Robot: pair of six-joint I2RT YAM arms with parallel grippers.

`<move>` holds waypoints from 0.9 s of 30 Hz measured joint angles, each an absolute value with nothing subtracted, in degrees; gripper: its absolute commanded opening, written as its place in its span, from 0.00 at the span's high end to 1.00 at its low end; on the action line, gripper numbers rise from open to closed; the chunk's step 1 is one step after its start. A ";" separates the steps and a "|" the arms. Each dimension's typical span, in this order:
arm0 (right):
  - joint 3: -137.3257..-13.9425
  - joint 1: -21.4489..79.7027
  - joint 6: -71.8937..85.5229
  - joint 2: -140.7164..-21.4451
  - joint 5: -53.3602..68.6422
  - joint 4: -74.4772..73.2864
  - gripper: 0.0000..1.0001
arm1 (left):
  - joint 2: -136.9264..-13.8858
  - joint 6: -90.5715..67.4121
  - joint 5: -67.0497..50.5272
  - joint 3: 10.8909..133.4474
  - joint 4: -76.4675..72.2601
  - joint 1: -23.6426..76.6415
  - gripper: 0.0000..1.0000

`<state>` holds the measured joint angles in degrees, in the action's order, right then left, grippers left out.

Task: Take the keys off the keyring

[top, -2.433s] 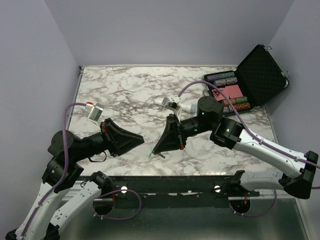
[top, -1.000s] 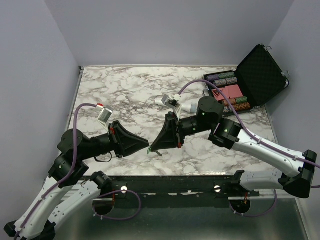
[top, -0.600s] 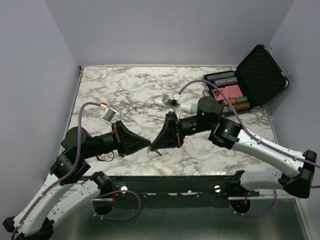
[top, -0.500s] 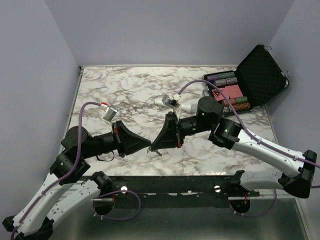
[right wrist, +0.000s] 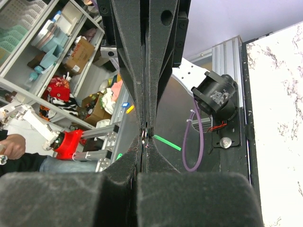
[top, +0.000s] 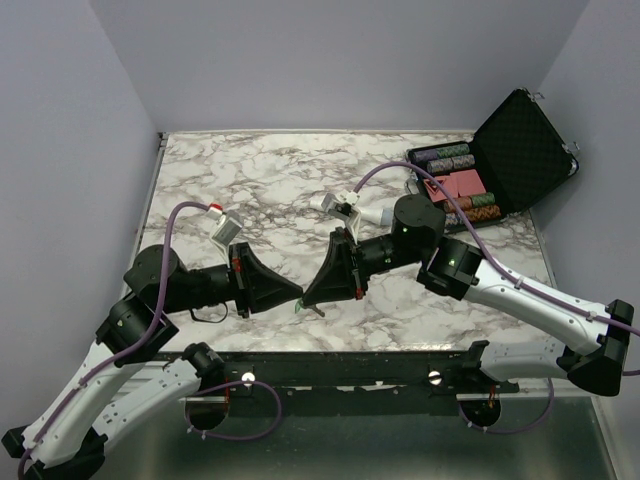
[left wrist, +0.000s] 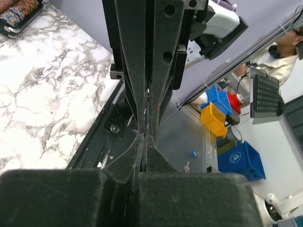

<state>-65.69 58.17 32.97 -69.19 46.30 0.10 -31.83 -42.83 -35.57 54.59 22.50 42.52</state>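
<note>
Marbled worktop (top: 250, 180) below, two arms meet tip to tip near its front edge. The right jaws are pinched tight on the keyring (right wrist: 166, 142), one bright green sliver of a fob hanging just under them. The left jaws are pressed narrow at the same spot, their catch too small to tell. One thin grey key (top: 318, 310) dangles beside the fob. Farther back sit one white cylinder (top: 380, 214) and one open black case (top: 525, 150).

Marble, black and pink
Grey-veined table (top: 250, 170); black case (top: 530, 140) holding pink tray (top: 462, 185), striped chips (top: 448, 157); green keyring (top: 300, 307); purple cables (right wrist: 184, 142).
</note>
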 measured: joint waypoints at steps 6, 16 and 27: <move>-65.69 58.41 32.97 -69.21 47.46 -0.10 0.99 | -34.41 -38.96 -38.76 58.02 26.89 42.54 1.00; -65.71 59.79 33.17 -70.28 49.36 -0.32 0.99 | -38.70 -32.67 -43.81 63.94 35.99 42.63 1.00; -65.91 60.45 32.88 -70.30 47.77 -0.51 0.99 | -41.95 -30.06 -41.82 69.65 42.52 42.98 0.34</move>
<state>-65.91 60.45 32.88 -70.30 47.77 -0.51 -41.95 -30.06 -41.82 69.65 42.52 42.98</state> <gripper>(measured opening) 0.012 0.395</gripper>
